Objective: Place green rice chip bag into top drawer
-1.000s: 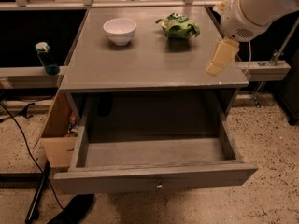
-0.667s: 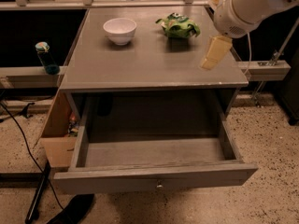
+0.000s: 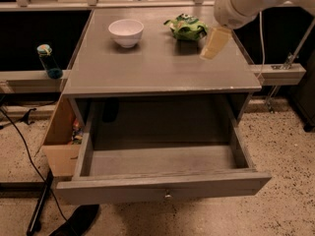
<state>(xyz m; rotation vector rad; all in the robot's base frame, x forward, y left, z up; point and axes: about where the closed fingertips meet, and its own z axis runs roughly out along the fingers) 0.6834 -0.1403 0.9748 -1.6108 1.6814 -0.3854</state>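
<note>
The grey table (image 3: 157,68) fills most of the view, its flat top bare toward the front edge. Beneath it the top drawer (image 3: 162,186) is pulled all the way out toward me, wide and shallow, with nothing inside and a small metal knob (image 3: 168,195) at the middle of its plain front.

The white arm (image 3: 241,1) comes in from the upper right corner, above the back right part of the table top. Its cream-coloured gripper (image 3: 215,42) hangs down at a slant over the table, just right of the bag and a little nearer the front. From here it shows as one pale blade, so I cannot tell whether it is spread or pressed together. It holds nothing.

A tan box (image 3: 60,132) stands on the floor against the drawer's left side.

The white bowl (image 3: 126,32) sits upright at the back of the table top, left of centre. The green bag (image 3: 186,27) lies crumpled at the back, right of the bowl and apart from it, not in the drawer.

A blue bottle (image 3: 48,62) stands on a ledge left of the table.
</note>
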